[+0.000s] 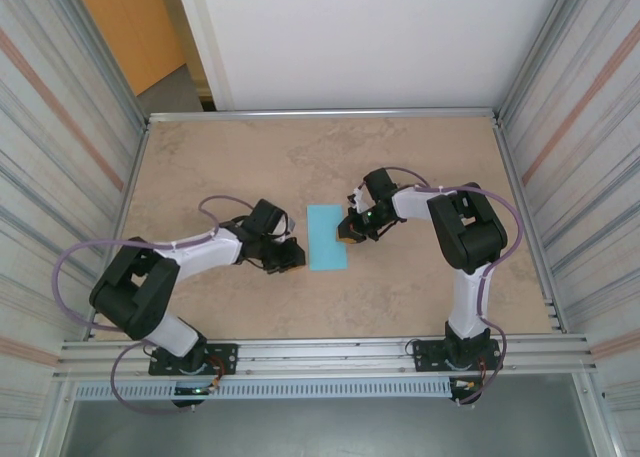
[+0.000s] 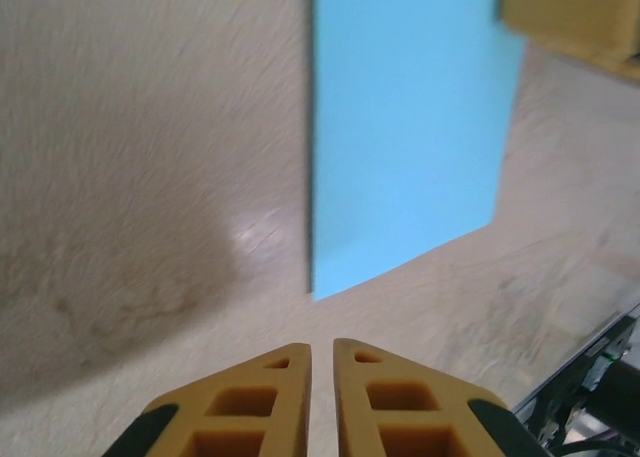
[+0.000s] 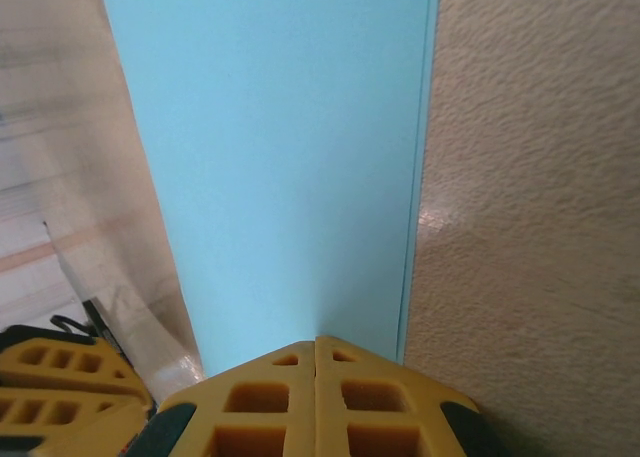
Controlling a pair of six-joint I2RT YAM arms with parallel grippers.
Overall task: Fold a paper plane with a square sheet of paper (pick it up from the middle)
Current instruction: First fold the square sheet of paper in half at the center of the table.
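Paper (image 1: 326, 237) lies flat between the arms, a tall strip, long axis running away from the bases. Right gripper (image 1: 347, 232) is at its right edge, jaws clamped tight. Whether a layer is pinched there, I can't tell. Left gripper (image 1: 293, 257) sits just off the paper's near-left corner, jaws all but closed on nothing. Right arm's nearer. Both wrist views cut off the paper's far end.

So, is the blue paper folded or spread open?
Folded: the paper is a narrow rectangle, not a square, and the right wrist view shows two stacked edges along one side.
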